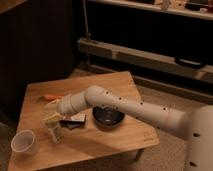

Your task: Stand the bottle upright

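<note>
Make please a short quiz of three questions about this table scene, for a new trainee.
1. True or false: the cup stands at the table's near left corner.
2. The dark bowl is: A) under the arm's forearm, B) inside the cup, C) on the floor.
3. Fill in: the gripper is at the pale ____, between the cup and the bowl.

Key: 1 true; 2 A; 3 bottle.
</note>
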Action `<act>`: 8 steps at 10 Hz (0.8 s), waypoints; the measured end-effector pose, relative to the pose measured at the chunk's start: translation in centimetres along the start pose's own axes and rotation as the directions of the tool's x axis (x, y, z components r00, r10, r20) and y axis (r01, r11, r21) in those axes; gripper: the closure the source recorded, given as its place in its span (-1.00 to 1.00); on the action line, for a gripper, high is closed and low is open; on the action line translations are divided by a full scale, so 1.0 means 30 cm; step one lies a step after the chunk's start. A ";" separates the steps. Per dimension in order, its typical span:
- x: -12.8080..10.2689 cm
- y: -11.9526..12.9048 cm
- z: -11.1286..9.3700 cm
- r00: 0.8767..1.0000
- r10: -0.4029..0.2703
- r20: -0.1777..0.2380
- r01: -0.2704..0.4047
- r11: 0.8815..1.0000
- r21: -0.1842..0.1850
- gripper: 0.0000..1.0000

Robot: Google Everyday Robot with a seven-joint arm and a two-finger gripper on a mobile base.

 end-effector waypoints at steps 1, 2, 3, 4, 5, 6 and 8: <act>-0.006 0.002 -0.011 1.000 -0.001 0.002 0.001 1.000 -0.002 -0.42; -0.010 0.004 -0.025 1.000 0.000 0.005 0.000 1.000 -0.003 -0.42; -0.009 0.001 -0.037 1.000 0.006 0.009 -0.006 1.000 0.001 -0.42; -0.005 -0.004 -0.050 1.000 0.012 0.011 -0.012 1.000 0.007 -0.42; -0.006 -0.003 -0.047 1.000 0.011 0.011 -0.011 1.000 0.005 -0.42; -0.007 -0.001 -0.044 1.000 0.010 0.011 -0.010 1.000 0.003 -0.42; -0.007 -0.001 -0.044 1.000 0.010 0.011 -0.011 1.000 0.003 -0.42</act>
